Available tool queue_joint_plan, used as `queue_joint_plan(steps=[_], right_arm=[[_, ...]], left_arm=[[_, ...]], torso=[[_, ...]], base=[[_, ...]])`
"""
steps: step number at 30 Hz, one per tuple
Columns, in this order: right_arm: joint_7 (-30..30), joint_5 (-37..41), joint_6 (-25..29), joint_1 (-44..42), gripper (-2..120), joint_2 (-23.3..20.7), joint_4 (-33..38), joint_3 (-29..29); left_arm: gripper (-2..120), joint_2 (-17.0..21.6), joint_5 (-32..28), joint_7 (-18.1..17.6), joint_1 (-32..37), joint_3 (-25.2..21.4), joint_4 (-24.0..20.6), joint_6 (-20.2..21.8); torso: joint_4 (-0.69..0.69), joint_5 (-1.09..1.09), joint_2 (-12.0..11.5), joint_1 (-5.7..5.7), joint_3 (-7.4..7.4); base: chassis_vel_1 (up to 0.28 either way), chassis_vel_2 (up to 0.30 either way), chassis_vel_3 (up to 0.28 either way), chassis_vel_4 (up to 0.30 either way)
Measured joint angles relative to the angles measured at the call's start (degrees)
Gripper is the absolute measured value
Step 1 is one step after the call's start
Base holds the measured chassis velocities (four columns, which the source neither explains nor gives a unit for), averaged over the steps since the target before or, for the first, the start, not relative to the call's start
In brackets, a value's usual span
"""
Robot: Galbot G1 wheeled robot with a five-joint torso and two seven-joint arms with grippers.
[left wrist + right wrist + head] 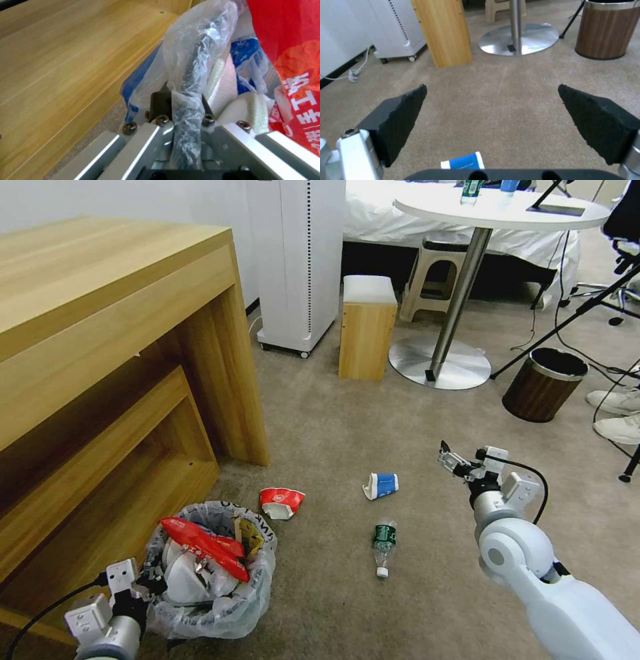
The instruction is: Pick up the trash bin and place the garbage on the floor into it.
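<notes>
Beige short-pile carpet made up the floor (347, 433), and the trash bin (257, 587) stood on it at about seven o'clock in the head view, close against the foot of the wooden desk (100, 347). Its crinkly whitish liner was stuffed: a red packet (200, 545) lay across the top over white crumpled material. The left gripper (148, 580) sat at the bin's nine o'clock side, and in the left wrist view its fingers (160, 102) were closed together on the bag-wrapped rim of the bin, with the red packet (293, 50) filling the side beyond. Three pieces of garbage lay loose on the carpet. A red-white paper cup (281, 501) rested on its side just at the bin's one o'clock. A blue-white paper cup (381, 485) lay tipped over near the middle of the head view, and a green-labelled bottle (384, 545) lay at that cup's six o'clock, near it but apart, cap end toward the robot. The right gripper (457, 463) hung above bare carpet at the blue-white cup's three o'clock, near but not touching it; in the right wrist view its black pads (400, 117) stood wide apart with nothing between them, the blue-white cup (463, 161) just showing. A brown wood-grain bin (543, 383) stood well apart at two o'clock, near the round table's base (440, 363).
</notes>
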Motion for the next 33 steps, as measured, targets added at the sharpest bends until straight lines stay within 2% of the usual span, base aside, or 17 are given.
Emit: queue_joint_plan(steps=[6,10,12,17,20,22,28,33], right_arm=[[1.11,1.87,-1.27,0.22,100,-0.12,0.42,-0.27],[3.73,6.31,-5.18,1.14,100,-0.23,0.57,-0.77],[6.35,10.46,-8.76,2.35,100,0.09,-0.61,-2.08],[9.90,16.93,-12.87,4.17,100,1.48,-3.38,-3.73],[13.00,22.88,-15.97,6.57,100,3.42,-8.28,-5.07],[13.54,23.65,-16.48,7.41,100,4.23,-10.86,-5.81],[13.13,23.39,-16.69,10.43,100,8.63,-22.61,-8.94],[10.17,21.94,-16.93,11.89,100,11.25,-26.68,-11.42]], left_arm=[[1,0.01,-0.07,-0.04,0.16,0.02,-0.07,0.22],[1,0.02,-0.13,-0.05,0.40,-0.06,-0.24,0.52],[1,-0.01,-0.14,-0.06,0.41,-0.13,-0.25,0.69],[1,-0.09,-0.19,-0.08,0.10,-0.27,-0.04,0.69],[1,-0.35,-0.15,-0.16,-0.11,-0.33,0.60,0.59],[1,-0.49,-0.11,-0.17,-0.24,-0.33,0.78,0.50],[1,-1.17,0.13,-0.21,-0.81,-0.33,1.36,0.45],[1,-1.65,0.58,-0.23,-1.06,-0.35,2.01,0.42]], torso=[[0.00,0.00,0.00,0.00,0.00],[0.00,0.00,0.00,0.00,0.00],[0.00,-0.01,0.00,0.00,0.00],[0.00,0.00,0.00,0.00,0.00],[0.01,-0.01,0.00,0.00,0.00],[0.01,-0.01,0.00,0.00,0.00],[-0.01,0.00,0.00,0.00,0.00],[0.01,0.01,0.00,0.00,0.00]], base=[[0.000,0.000,0.000,0.000],[0.000,0.000,0.000,0.000],[0.000,0.000,0.000,0.000],[0.000,0.000,0.000,0.000],[0.000,0.000,0.000,0.000],[0.000,0.000,0.000,0.000],[0.000,0.000,0.000,0.000],[0.000,0.000,0.000,0.000]])
